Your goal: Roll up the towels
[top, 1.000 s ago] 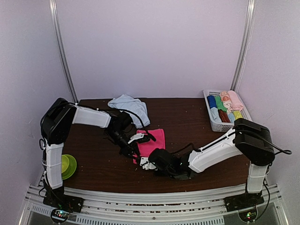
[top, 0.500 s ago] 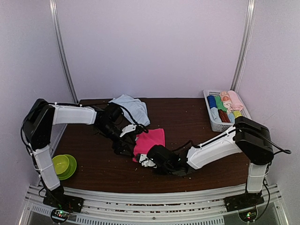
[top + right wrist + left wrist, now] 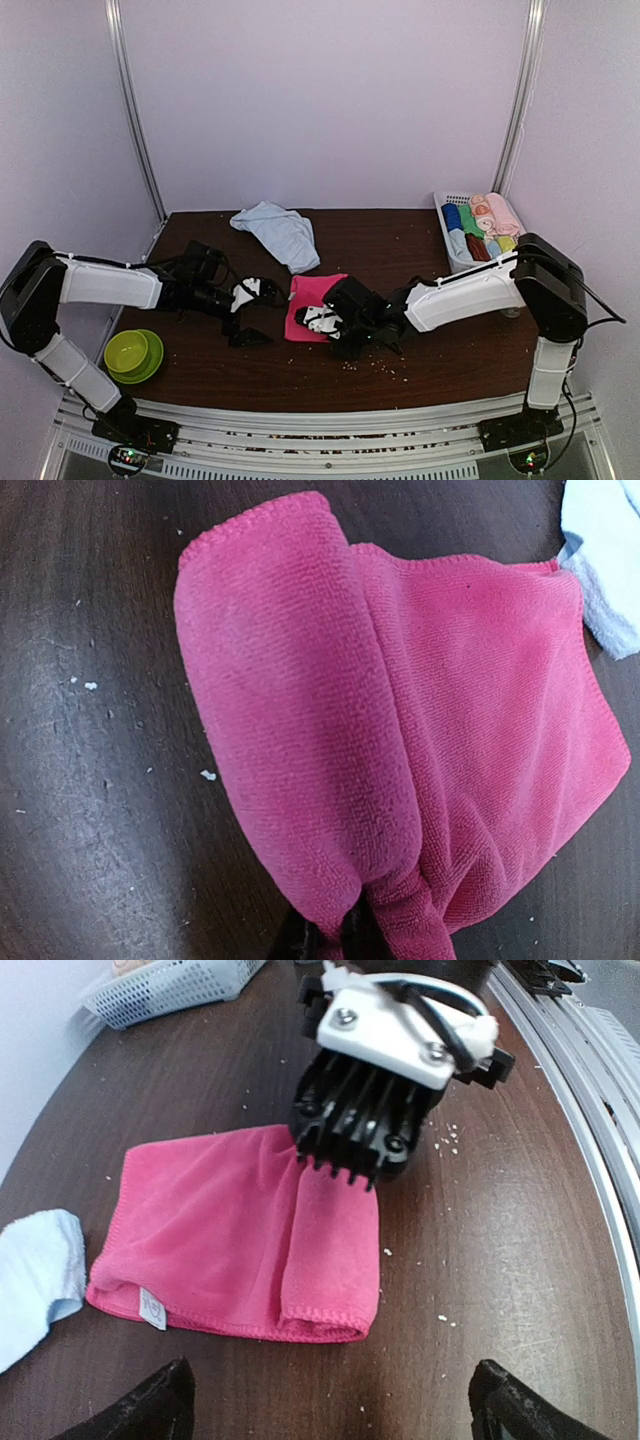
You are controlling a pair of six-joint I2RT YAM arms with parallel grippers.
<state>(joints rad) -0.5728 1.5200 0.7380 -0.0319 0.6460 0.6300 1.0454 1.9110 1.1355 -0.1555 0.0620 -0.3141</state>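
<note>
Centrally on the dark surface (image 3: 420, 250), the magenta towel (image 3: 220, 1230) lies partly rolled, it seems, its fold clenched in the right tool (image 3: 345, 935); the left tool (image 3: 335, 1405) stands released, wide, near it. The light-blue towel (image 3: 277, 232) lies crumpled behind.

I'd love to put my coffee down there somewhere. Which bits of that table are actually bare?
Bare wood lies at the back of the table, between the blue towel and the basket, and along the near edge past the green bowl. The middle is crowded: the open left gripper and the right gripper, pinching the pink towel.
</note>
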